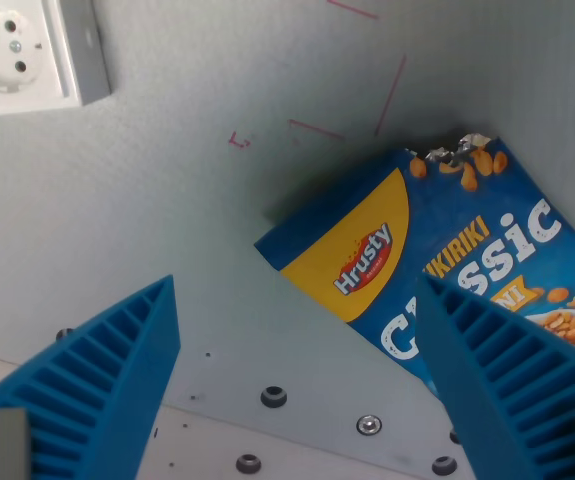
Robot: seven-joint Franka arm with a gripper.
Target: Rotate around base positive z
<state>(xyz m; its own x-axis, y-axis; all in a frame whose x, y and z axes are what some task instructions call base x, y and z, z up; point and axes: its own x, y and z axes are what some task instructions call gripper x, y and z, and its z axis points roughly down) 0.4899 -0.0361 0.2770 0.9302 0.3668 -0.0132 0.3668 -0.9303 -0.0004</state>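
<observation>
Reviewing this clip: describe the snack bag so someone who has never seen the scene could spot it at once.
On the grey table, look to the wrist view's right, where the right blue finger overlaps it. There lies the snack bag, flat and tilted. It is the only blue packet, with a yellow Hrusty patch, white lettering and a torn silver top corner, unlike the white wall socket at upper left.

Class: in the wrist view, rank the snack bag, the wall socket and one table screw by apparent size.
1. snack bag, largest though partly cut off.
2. wall socket, also cropped.
3. table screw, smallest.
</observation>
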